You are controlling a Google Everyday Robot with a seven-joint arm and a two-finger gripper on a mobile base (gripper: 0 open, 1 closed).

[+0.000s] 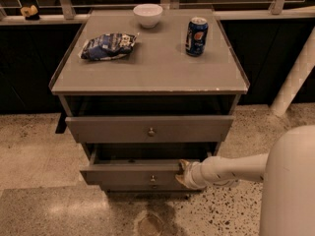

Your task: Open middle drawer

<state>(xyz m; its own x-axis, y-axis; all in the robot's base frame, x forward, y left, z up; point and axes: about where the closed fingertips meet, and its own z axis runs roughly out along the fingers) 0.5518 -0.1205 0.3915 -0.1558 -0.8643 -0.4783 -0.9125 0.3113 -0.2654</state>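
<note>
The middle drawer is a grey flat front with a small round knob, and it stands pulled out a little with a dark gap above it. My gripper is at the right end of that drawer front, touching its upper edge, on the end of my white arm, which reaches in from the right. The top drawer, wider and with its own knob, also stands pulled out above it. Only a thin strip of the bottom drawer shows below.
On the cabinet top lie a blue chip bag, a white bowl and a blue soda can. My white body fills the lower right. A white post stands to the right, on a speckled floor.
</note>
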